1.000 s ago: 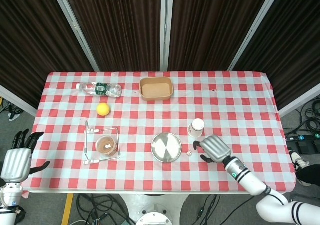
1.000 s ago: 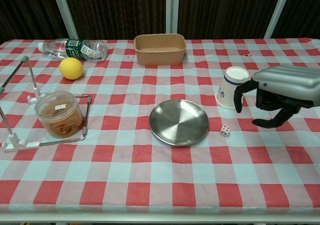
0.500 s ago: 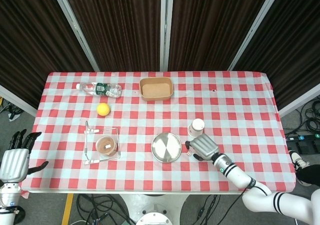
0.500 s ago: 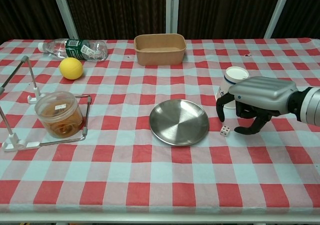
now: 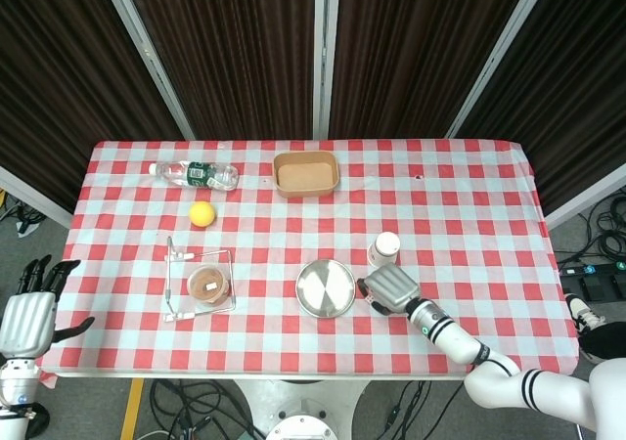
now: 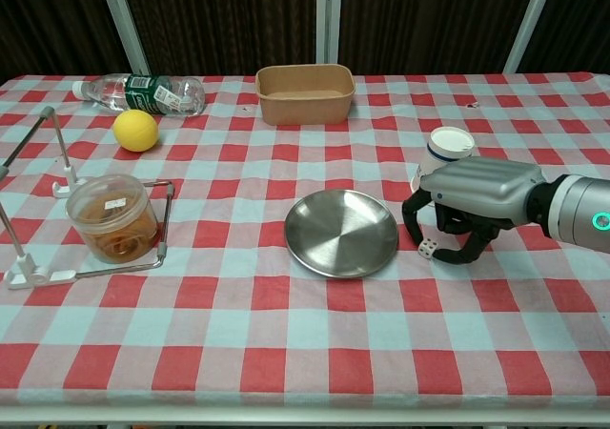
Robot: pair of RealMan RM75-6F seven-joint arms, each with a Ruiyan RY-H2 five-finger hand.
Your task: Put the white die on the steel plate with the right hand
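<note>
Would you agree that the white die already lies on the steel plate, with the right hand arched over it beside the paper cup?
Not quite. The chest view shows the white die on the tablecloth, just right of the steel plate and not on it. The rest holds: the right hand arches over it beside the paper cup.

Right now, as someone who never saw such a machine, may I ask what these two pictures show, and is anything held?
This is a two-armed robot with metal hands. One picture looks down from its head, the other forward from its chest. On the checked table lie a steel plate, a paper cup, a bottle, a yellow ball, a brown tray and a jar. The right hand curls around the white die, which sits on the cloth; a firm grip is not visible. The left hand holds nothing.
</note>
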